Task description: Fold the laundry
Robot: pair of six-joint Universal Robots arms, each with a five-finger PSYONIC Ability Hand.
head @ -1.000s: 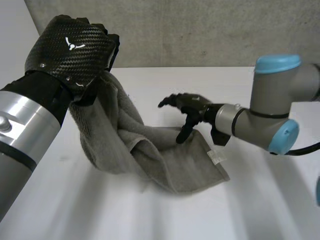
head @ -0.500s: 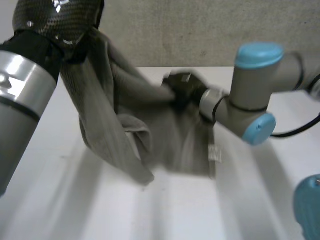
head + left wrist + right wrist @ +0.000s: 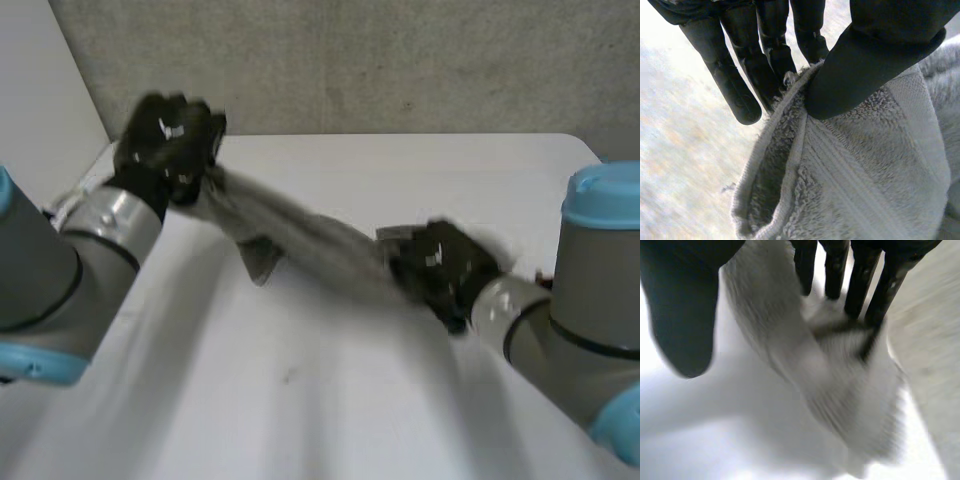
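The white surface (image 3: 330,400) is taking up most of the head view. The left arm (image 3: 60,270) is coming in from the lower left and the right arm (image 3: 590,300) from the lower right. Half a second ago the left arm was reaching up to the top left corner of the frame; now it is sitting much lower.

The grey towel (image 3: 300,235) is stretching as a narrow, taut band across the middle of the frame, from upper left down to right of centre. Earlier it was hanging from the raised left hand in a wide drape. A loose corner (image 3: 258,262) is dangling under the band, left of centre.

The left hand (image 3: 168,145) is now gripping one end of the towel at the upper left. Its wrist view shows the thumb pinching the hemmed edge of the towel (image 3: 865,175) against the fingers.

The right hand (image 3: 440,270) has moved from upper centre to right of centre and is holding the other end. In its blurred wrist view, the towel (image 3: 830,370) is running between thumb and fingers.
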